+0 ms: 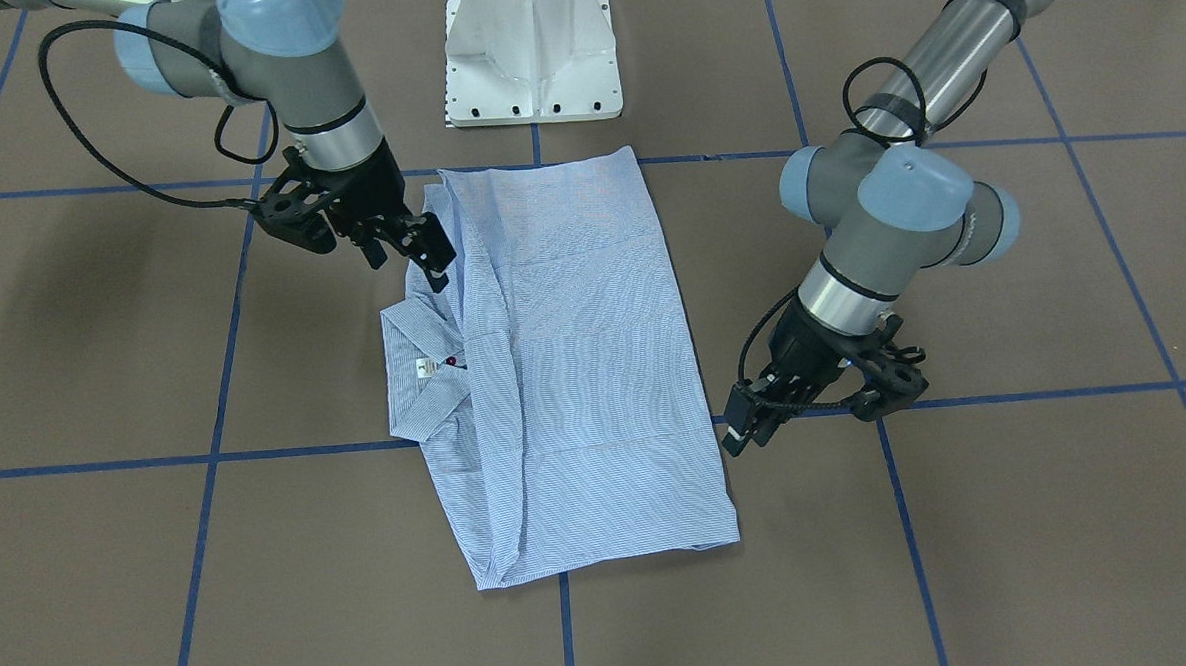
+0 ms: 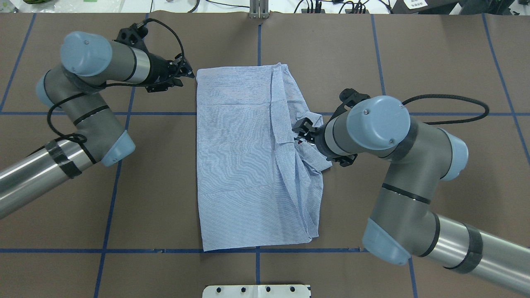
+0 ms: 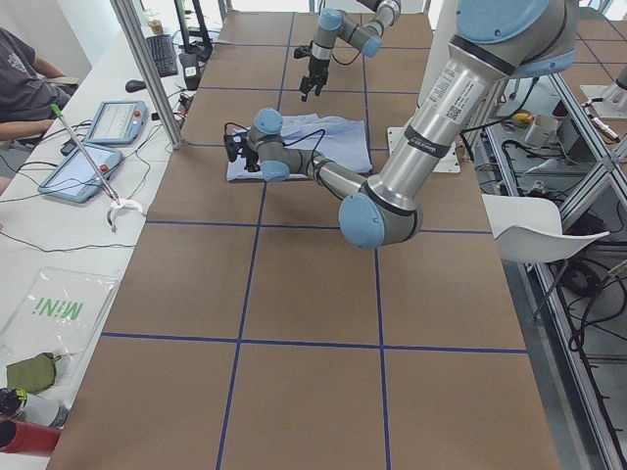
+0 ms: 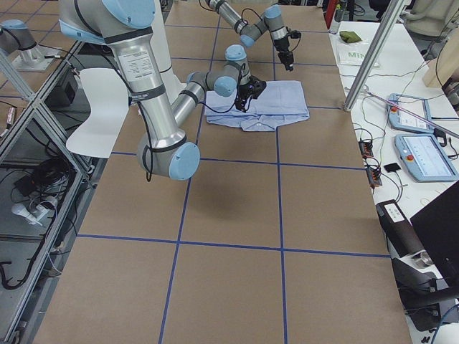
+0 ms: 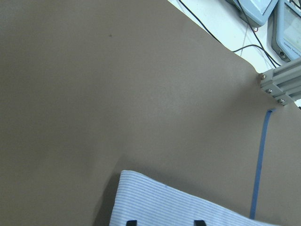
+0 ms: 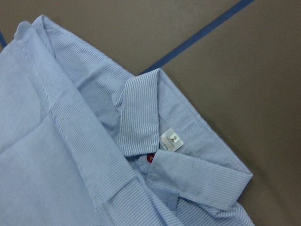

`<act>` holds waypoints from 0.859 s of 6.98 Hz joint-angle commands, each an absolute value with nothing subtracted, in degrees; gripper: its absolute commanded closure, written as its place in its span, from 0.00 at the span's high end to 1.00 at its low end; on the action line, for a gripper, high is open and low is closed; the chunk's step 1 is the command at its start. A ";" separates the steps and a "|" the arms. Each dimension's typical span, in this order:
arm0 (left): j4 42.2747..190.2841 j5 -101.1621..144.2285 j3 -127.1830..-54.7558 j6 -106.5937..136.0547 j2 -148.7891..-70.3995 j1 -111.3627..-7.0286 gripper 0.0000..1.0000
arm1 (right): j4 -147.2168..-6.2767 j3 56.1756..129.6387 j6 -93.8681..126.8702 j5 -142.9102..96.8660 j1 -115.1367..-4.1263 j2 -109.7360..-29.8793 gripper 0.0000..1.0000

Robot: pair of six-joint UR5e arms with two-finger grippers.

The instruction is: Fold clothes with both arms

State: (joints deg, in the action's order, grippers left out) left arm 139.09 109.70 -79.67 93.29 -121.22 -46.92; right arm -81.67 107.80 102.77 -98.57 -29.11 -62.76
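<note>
Overhead exterior: left tool [image 2: 188,76] released beside the shirt [image 2: 240,165], right tool [image 2: 300,131] released above it.

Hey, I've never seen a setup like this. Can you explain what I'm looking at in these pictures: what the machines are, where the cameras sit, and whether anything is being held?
This is a robot with two jointed arms, the left arm and the right arm, at a brown table. Each ends in a black two-finger gripper. Two pictures look down on the table, one facing the robot and one from behind it. Two look along it from its ends, and two come from cameras on the wrists. A light blue striped shirt lies partly folded, with its collar and white neck label showing. The left gripper is beside a corner of the shirt, and the right gripper is over the collar side. Both look open and hold nothing.
</note>
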 commanded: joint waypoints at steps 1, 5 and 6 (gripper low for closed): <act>138.96 111.71 -85.24 93.08 -116.38 -47.90 0.50 | -83.65 105.48 95.40 -95.72 -24.80 -60.21 1.00; 139.04 111.62 -85.34 93.08 -115.14 -48.25 0.50 | -99.30 105.38 73.85 -89.66 -18.65 -56.60 1.00; 138.96 111.71 -85.34 93.08 -115.05 -48.25 0.50 | -99.40 104.60 72.61 -87.65 -16.98 -57.04 1.00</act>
